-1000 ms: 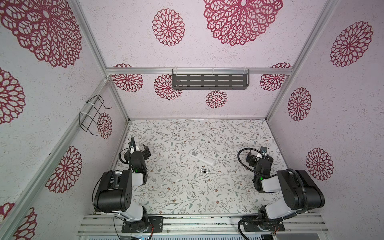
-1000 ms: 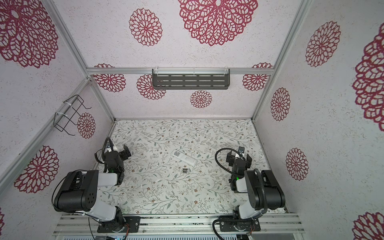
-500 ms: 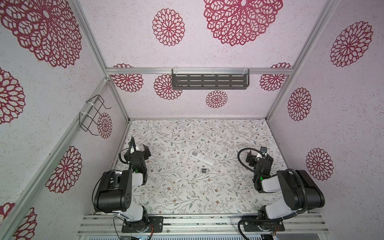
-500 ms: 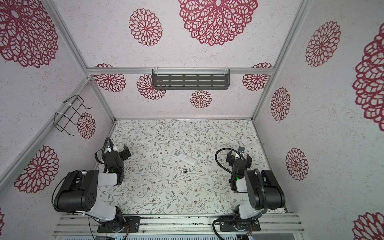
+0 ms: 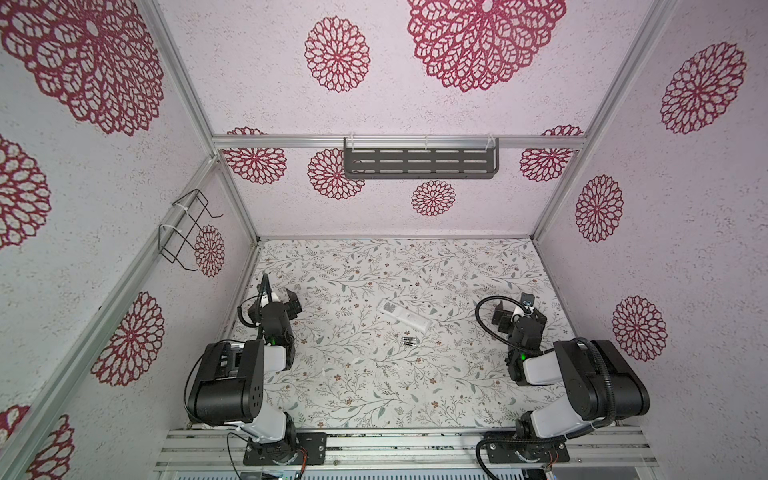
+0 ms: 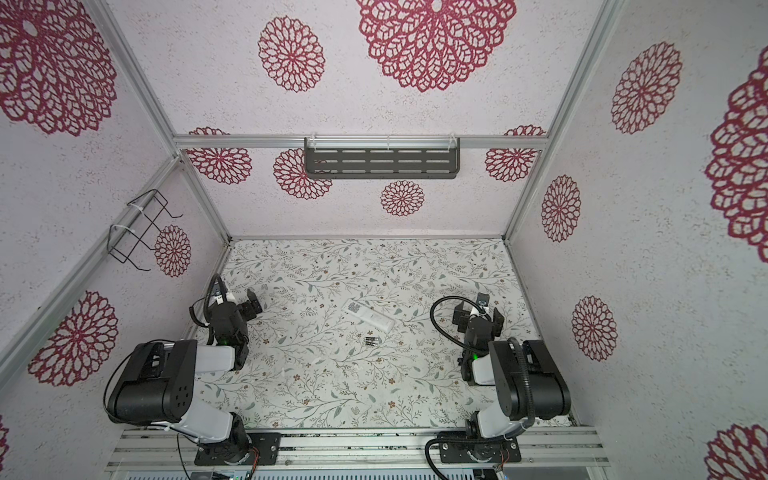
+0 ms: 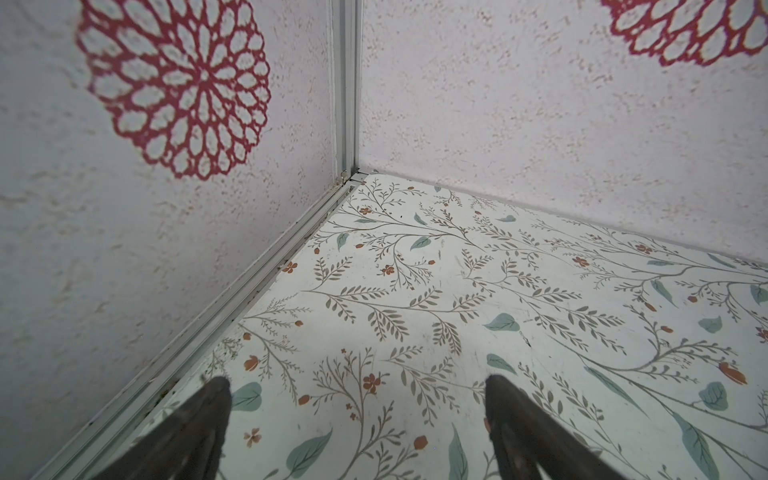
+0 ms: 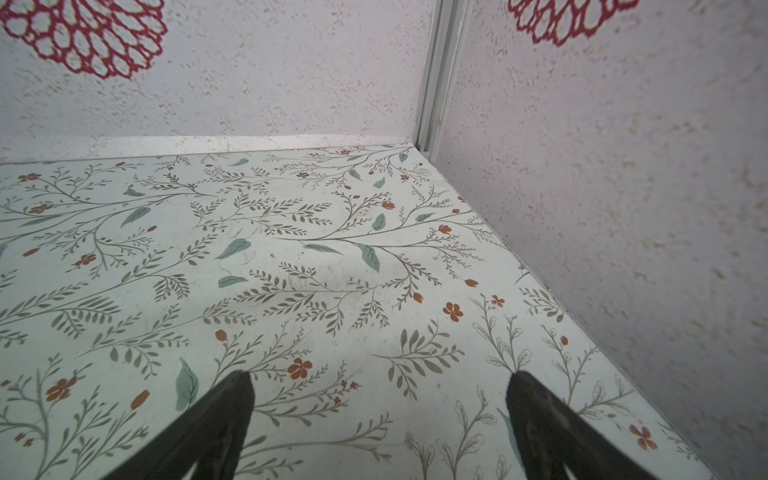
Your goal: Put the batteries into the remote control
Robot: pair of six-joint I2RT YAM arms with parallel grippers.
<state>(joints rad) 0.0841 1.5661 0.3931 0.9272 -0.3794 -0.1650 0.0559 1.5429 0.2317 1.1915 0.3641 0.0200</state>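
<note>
The remote control (image 5: 405, 316) (image 6: 370, 318), a slim white bar, lies slantwise mid-table in both top views, its dark square sticker facing up at its far-left end. Just in front of it, the batteries (image 5: 409, 341) (image 6: 371, 341) lie side by side as a small dark cluster. My left gripper (image 5: 279, 299) (image 6: 237, 302) is open near the left wall, well left of the remote. My right gripper (image 5: 517, 311) (image 6: 478, 312) is open near the right wall. In each wrist view, the left gripper (image 7: 357, 386) and the right gripper (image 8: 378, 382) show only bare floral tabletop between the fingers; remote and batteries are out of view there.
A grey slotted shelf (image 5: 419, 162) hangs on the back wall, and a black wire rack (image 5: 187, 232) on the left wall. Enclosure walls and aluminium corner posts (image 7: 345, 124) (image 8: 436, 83) stand close to both grippers. The floral table (image 5: 374, 395) stretches between the arms.
</note>
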